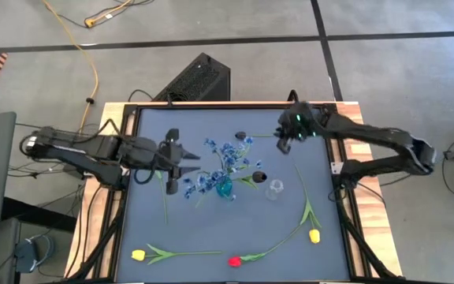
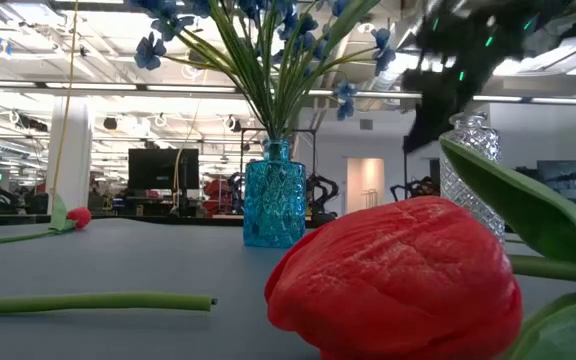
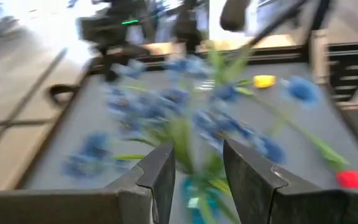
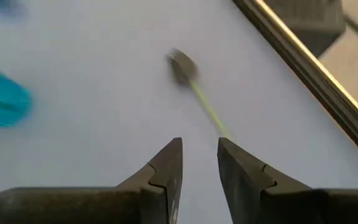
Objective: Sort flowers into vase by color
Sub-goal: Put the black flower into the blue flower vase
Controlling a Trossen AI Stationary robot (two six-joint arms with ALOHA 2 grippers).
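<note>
A blue glass vase (image 1: 224,190) (image 2: 273,205) stands mid-table with blue clustered flowers (image 1: 225,156) in it. Beside it stands a clear glass vase (image 1: 274,189) (image 2: 473,170). A dark bud (image 1: 240,135) (image 4: 182,65) lies near the far edge, its green stem (image 4: 207,109) running toward my right gripper (image 1: 284,143) (image 4: 199,155). That gripper is open by a narrow gap well above the stem's end. A second dark bud (image 1: 259,175) stands in the blue vase. My left gripper (image 1: 183,163) (image 3: 197,168) is open, left of the blue flowers. A red tulip (image 1: 234,261) (image 2: 398,280) and yellow tulips (image 1: 138,255) (image 1: 314,235) lie near the near edge. My right gripper hangs over the free end of the dark bud's stem (image 4: 224,132), which runs below one fingertip (image 4: 229,146). Nothing shows in the gap between the fingers. The finger does not touch the stem.
A loose green stem (image 1: 164,197) (image 2: 88,302) lies on the mat below my left gripper. The table's raised frame (image 1: 333,170) (image 4: 303,68) runs close behind my right gripper. A black box (image 1: 198,79) sits beyond the far edge.
</note>
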